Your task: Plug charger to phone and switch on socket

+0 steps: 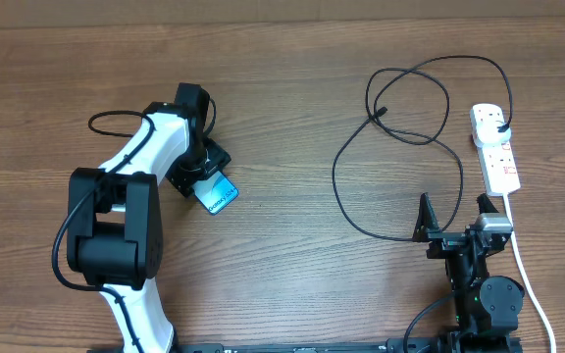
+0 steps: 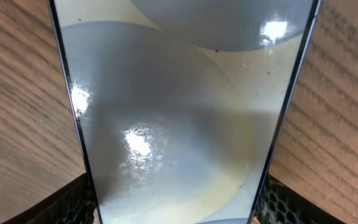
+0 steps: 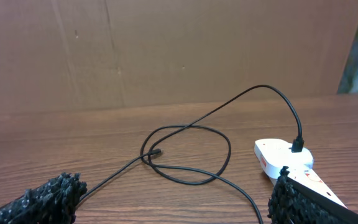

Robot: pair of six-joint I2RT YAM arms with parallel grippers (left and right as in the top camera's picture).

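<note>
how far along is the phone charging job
Done: the charger plug sits in the socket. In hand: the left gripper holds the phone. Left: the connector tip lies loose on the table, far from the phone; the right gripper is open and empty; switch state unclear.

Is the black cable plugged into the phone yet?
No, the charger tip lies loose on the table, well apart from the phone.
</note>
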